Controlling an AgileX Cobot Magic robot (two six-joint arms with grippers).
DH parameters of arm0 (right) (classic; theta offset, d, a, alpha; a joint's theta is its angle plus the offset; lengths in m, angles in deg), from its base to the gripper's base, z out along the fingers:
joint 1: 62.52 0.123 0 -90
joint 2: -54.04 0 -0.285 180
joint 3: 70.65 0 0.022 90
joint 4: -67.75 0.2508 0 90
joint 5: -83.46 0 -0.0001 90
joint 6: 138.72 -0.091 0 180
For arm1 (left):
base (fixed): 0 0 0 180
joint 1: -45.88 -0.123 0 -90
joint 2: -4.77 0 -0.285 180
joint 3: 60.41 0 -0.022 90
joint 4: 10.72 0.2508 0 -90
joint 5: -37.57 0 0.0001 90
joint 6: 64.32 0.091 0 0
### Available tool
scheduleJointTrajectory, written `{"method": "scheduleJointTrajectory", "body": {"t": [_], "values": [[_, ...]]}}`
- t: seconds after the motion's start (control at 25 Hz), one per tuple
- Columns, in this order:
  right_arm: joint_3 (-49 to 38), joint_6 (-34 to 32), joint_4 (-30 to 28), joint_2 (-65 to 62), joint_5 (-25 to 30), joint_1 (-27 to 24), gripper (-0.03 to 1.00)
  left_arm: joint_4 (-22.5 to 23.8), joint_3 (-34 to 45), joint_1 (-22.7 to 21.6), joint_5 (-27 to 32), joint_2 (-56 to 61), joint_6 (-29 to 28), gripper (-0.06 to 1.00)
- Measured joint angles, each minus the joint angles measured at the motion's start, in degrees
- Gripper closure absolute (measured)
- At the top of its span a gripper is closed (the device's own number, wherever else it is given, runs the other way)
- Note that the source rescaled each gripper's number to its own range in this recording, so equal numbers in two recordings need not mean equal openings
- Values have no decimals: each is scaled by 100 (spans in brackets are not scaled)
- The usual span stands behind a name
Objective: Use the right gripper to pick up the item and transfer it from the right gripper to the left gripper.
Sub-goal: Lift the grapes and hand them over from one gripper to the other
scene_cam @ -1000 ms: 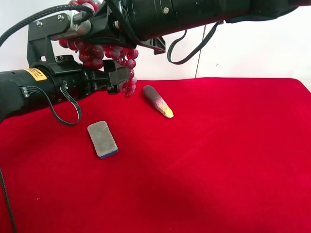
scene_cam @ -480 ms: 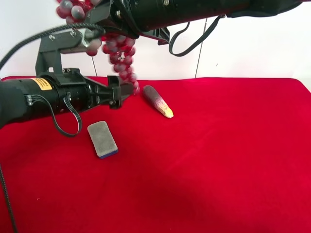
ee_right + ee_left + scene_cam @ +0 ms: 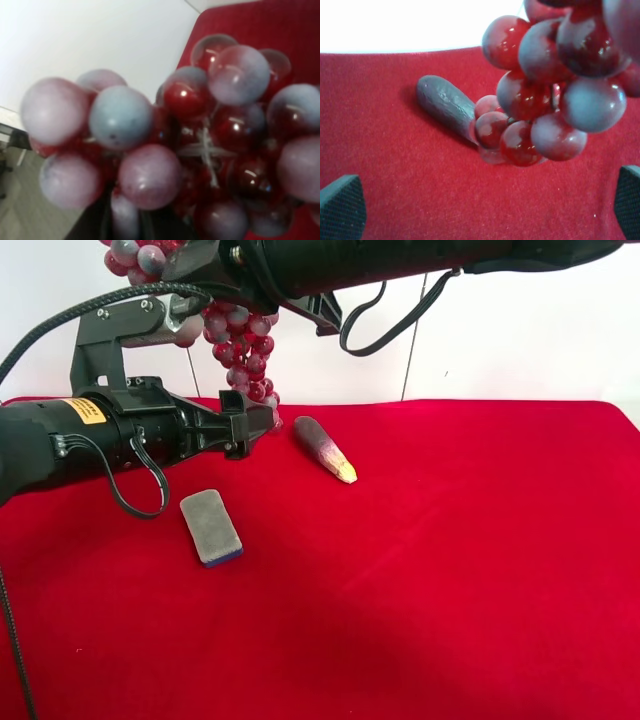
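grapes point(image 3: 241, 345) are off the table point(image 3: 480, 570), hanging from the right gripper point(image 3: 195, 262), which is clamped on the upper part of the bunch. Long axis near vertical, tail end down. Right wrist view is mostly grapes point(image 3: 200, 145); the jaws themselves show only as a dark blur at the bottom edge there.

Left gripper point(image 3: 252, 428) is the nearer free one: lower down, lying roughly level over the table, jaws spread full wide, nothing in them. Bunch tail hangs just above and just ahead of its fingertips. Left wrist view shows grapes point(image 3: 545, 100) beyond the two pads point(image 3: 340, 207), none between them. Touching or not: can't tell.

My read: handover not made yet. Tail needs to come down into the gap, or left gripper up, then close across the vertical axis.

Purple tapered piece point(image 3: 322, 448) lies on the table near the tail. Sponge point(image 3: 211, 527) is well apart from the bunch.
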Motion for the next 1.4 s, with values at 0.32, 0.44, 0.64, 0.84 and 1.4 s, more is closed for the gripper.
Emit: {"method": "scheduleJointTrajectory", "body": {"t": [0.32, 0.44, 0.64, 0.84, 1.4], "values": [[0, 298, 761, 0, 369, 0, 97, 155, 24, 0, -301, 0, -317, -6], [4, 586, 1173, 0, 654, 0, 97, 211, 24, 0, -399, 0, -404, -6], [4, 888, 1520, -10, 894, 0, 97, 431, 27, 0, -662, 0, -675, -6], [11, 961, 1400, -48, 863, 0, 97, 556, 32, 0, -787, -4, -852, -6], [25, 961, 1736, -48, 1041, 0, 97, 643, 41, 0, -1264, -4, -1150, -6]]}}
